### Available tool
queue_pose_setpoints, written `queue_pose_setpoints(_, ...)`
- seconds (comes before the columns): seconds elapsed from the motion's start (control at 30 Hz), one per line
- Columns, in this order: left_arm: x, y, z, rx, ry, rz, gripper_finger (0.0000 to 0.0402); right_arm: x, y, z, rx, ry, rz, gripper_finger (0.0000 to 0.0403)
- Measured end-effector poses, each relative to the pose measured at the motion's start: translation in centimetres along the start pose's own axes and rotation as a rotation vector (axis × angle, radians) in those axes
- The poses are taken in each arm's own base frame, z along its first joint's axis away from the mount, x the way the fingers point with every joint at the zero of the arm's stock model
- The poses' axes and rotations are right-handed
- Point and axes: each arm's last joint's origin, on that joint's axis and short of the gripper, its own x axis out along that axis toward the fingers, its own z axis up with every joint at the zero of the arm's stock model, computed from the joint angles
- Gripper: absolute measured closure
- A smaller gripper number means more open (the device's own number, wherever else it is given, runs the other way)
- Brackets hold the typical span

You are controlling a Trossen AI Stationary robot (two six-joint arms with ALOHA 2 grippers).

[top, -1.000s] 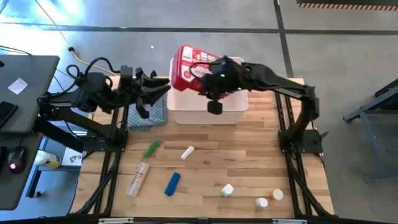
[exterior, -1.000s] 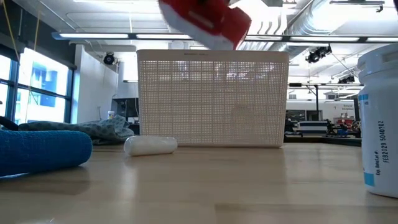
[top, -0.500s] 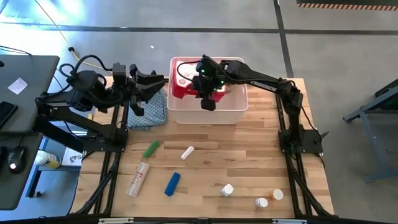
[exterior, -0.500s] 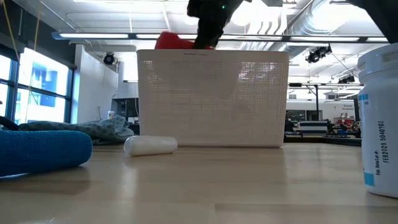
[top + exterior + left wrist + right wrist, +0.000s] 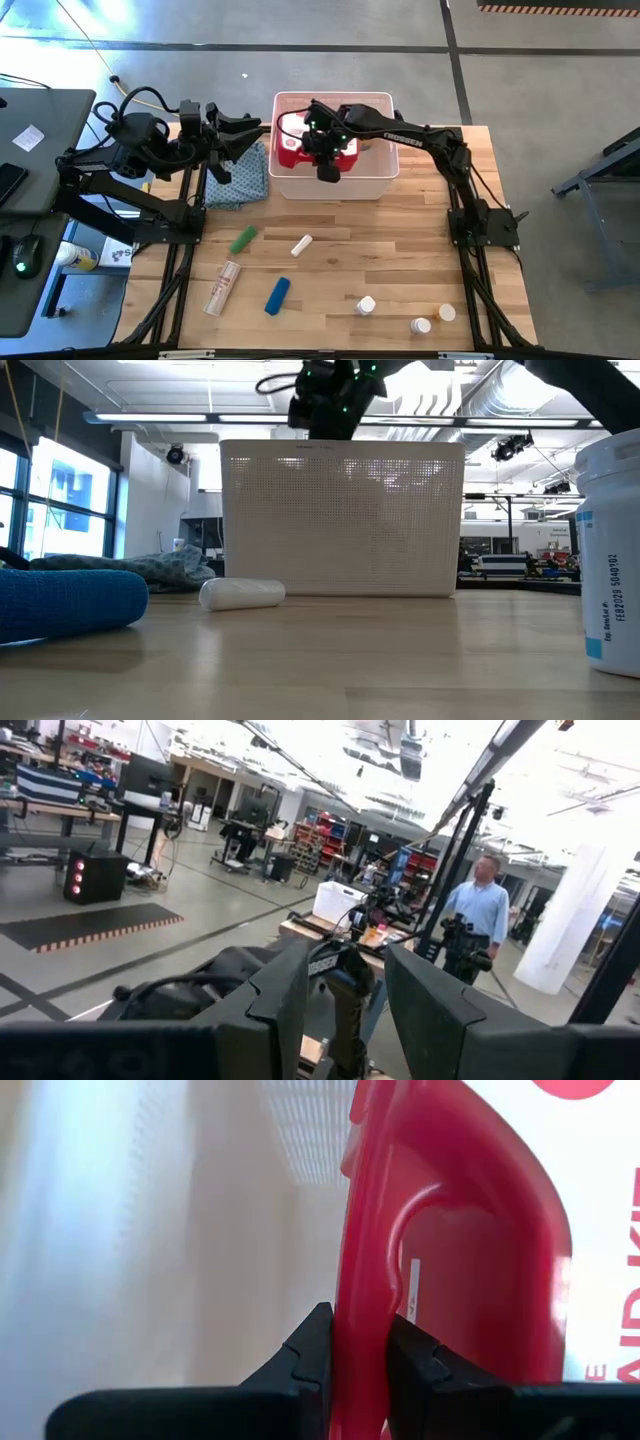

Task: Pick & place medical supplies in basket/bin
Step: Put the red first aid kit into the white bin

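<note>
Now the right gripper point(image 5: 355, 1350) is pinching the handle of the red first-aid case point(image 5: 292, 148), fingers pressed on either side of the red loop, down inside the white basket point(image 5: 380, 182). Case sits toward the basket's left wall, open room on its right. Left gripper point(image 5: 262, 133) hangs spread and empty just beside the basket's left rim, over the patterned cloth point(image 5: 240, 185). Out on the open table: green tube point(image 5: 243, 240), blue tube point(image 5: 277, 295), white tube point(image 5: 301, 245), pill bottles point(image 5: 366, 305) near the front edge.
</note>
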Motion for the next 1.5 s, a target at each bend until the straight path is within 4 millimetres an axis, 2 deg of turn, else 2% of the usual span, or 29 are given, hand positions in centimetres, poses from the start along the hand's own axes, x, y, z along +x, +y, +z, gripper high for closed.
queue_pose_setpoints(0.37,0.0,0.0,0.0,-0.041,0.001,0.000,0.0231,2.1,-2.0,-0.9,0.044,0.003,0.061,0.0356)
queue_pose_setpoints(0.7,0.0,0.0,0.0,-0.068,0.002,0.000,0.0231,2.0,-3.6,-1.2,0.041,-0.031,0.043,0.0357)
queue_pose_setpoints(1.1,0.0,0.0,0.0,-0.069,0.003,-0.002,0.0231,2.1,-3.7,-1.3,0.052,-0.030,0.053,0.0357)
queue_pose_setpoints(1.23,0.0,0.0,0.0,-0.069,0.003,-0.003,0.0231,2.6,-4.3,-1.7,0.110,-0.023,0.055,0.0357)
queue_pose_setpoints(1.5,0.0,0.0,0.0,-0.069,0.003,-0.003,0.0231,2.3,-4.8,-1.9,0.201,-0.043,0.088,0.0357)
